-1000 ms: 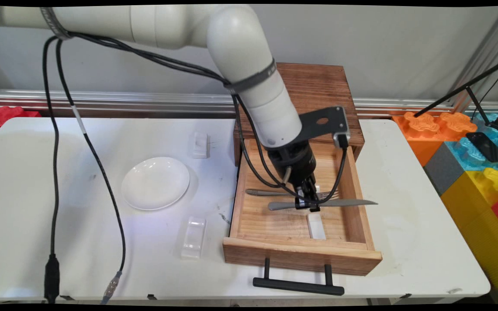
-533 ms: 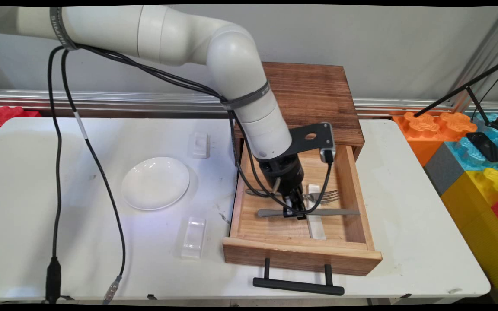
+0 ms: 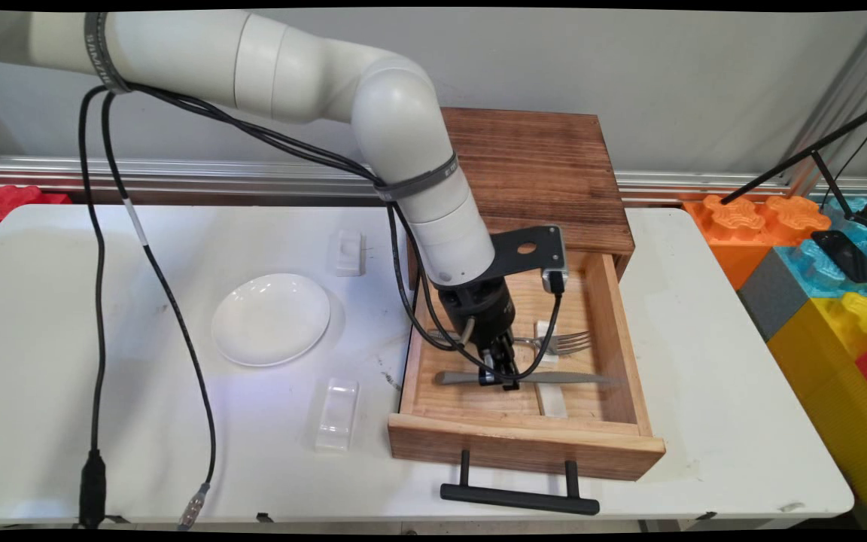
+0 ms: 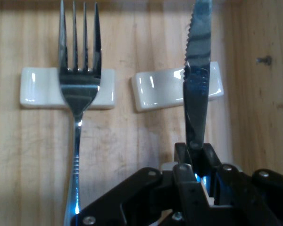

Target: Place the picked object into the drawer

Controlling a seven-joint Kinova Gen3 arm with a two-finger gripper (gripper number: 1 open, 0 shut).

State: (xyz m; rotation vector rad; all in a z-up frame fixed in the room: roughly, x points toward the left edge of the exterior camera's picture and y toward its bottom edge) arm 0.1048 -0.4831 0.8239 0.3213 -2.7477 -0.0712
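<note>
Tool (image 4: 195,162) clamped on knife (image 4: 197,89) inside open drawer (image 3: 622,331); blade over white rest (image 4: 165,87); fork (image 4: 79,80) lies alongside.

Knife (image 3: 524,378) in end effector (image 3: 499,374), now lower, seemingly over a rest (image 4: 178,85).

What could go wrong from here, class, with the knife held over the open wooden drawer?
1. The serrated steel knife, clamped in the black gripper, sits near one end of the white ceramic rest, so it may slide off.
2. The silver fork lies close beside it and could be nudged.
3. The blade tip nears the wooden drawer wall.
</note>
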